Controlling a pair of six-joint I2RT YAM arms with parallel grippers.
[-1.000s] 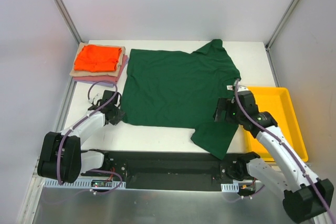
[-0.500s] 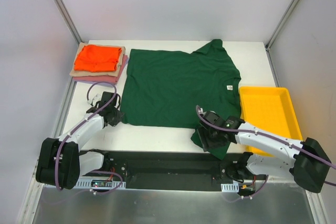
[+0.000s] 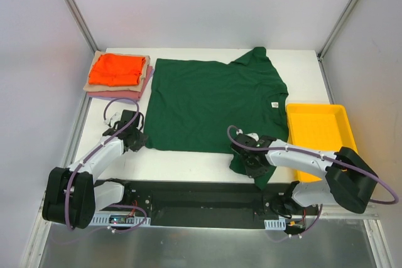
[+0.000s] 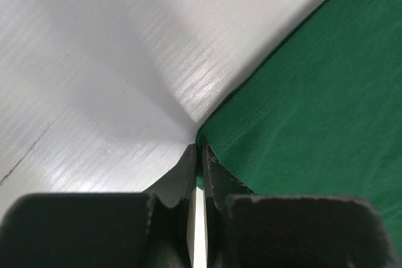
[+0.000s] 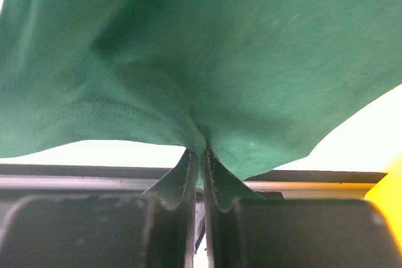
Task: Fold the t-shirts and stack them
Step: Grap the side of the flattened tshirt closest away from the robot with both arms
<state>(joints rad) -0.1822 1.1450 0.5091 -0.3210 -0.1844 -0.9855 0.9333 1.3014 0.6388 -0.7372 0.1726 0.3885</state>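
Left of the tray (image 3: 317, 120), my right hand (image 5: 202, 152) gripped a sleeve of the unfolded green t-shirt (image 3: 213, 101), my left hand (image 4: 200, 149) its corner; the stack (image 3: 118, 70) awaited it.

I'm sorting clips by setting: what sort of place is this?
Probably a lab robot cell: white walls and metal corner posts enclose a table, with left arm and right arm bolted at its edge.

Seen from overhead, the orange shirt (image 3: 116, 69) covers the tan shirt (image 3: 91, 83) and the pink shirt (image 3: 113, 94) except for their edges. The right arm (image 3: 301, 155) hides part of the yellow tray (image 3: 317, 120). A label (image 3: 274, 105) on the dark green shirt (image 3: 207, 98) is too small to read. Both wrist views cut that shirt off at their edges.
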